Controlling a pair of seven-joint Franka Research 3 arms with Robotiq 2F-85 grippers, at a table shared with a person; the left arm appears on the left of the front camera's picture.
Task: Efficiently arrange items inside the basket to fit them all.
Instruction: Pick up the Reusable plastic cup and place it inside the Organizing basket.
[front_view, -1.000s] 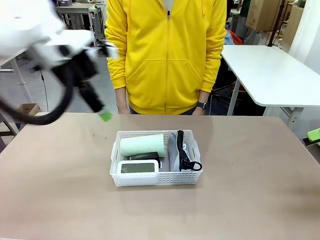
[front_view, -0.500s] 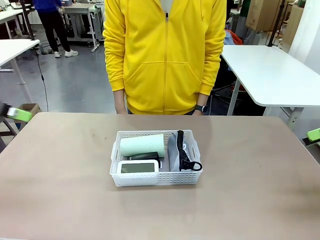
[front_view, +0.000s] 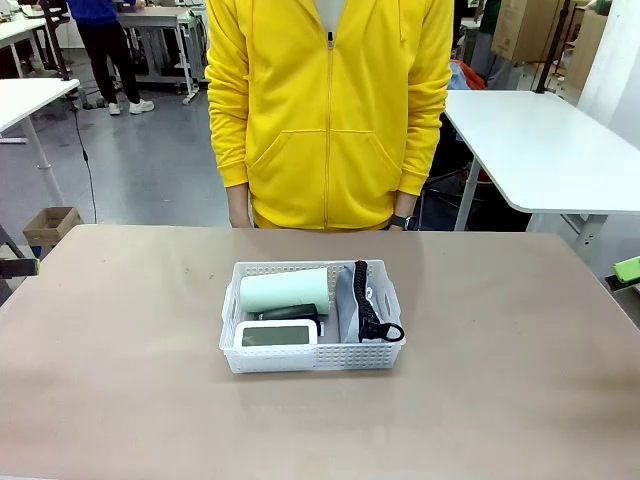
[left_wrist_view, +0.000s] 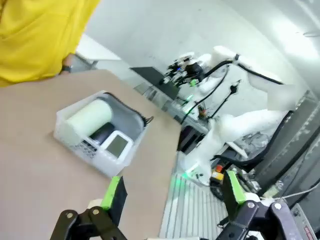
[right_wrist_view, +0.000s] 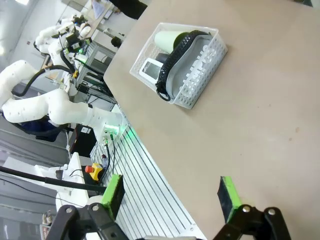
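Four items already lie inside the white basket (front_view: 312, 357) at the table's middle: pale green cup (front_view: 285, 291), black stapler (front_view: 290, 313), white screen device (front_view: 278, 335), grey pouch (front_view: 352, 302). Nothing seems left to pack. Its long axis runs left-right. Left gripper (left_wrist_view: 172, 192) and right gripper (right_wrist_view: 170, 195) hang spread wide, empty.
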